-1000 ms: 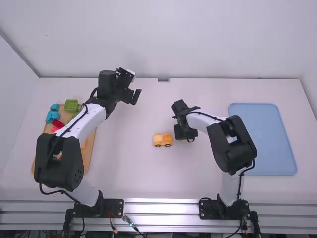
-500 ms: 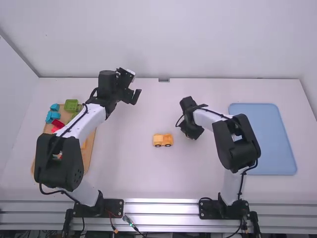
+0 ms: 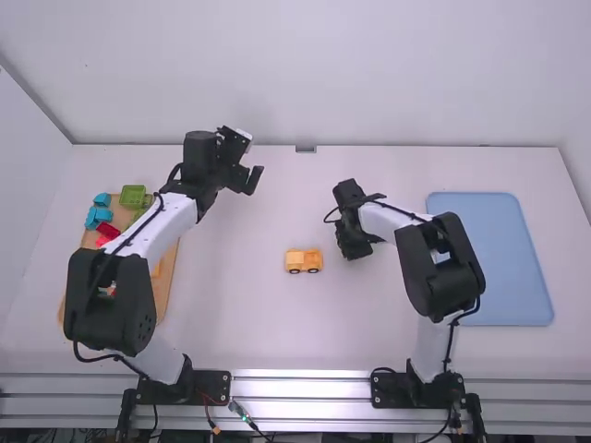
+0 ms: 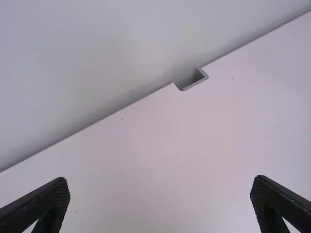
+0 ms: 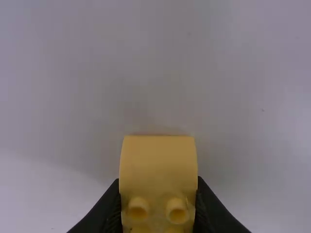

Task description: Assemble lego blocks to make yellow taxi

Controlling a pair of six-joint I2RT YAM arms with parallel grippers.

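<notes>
I'm seeing my right hand sitting a little farther to the right than a second ago, so it's leaving a wider gap beside the yellow vehicle. It's also turning: it swung round at first, and since the last half second it's twisting partway back while staying in nearly the same spot. My left hand is keeping its place over the far left part of the counter, and the yellow vehicle isn't shifting.

In the right wrist view I'm pinching a yellow block in the right hand, one finger pressing on each side, with two round studs showing near the fingertips. My left hand is standing spread wide, holding nothing between its fingers.

The yellow vehicle is resting on its dark wheels near the middle of the counter, just left of my right hand. Blue blocks, a green block and a red block are lying on the wooden tray at the left.
</notes>
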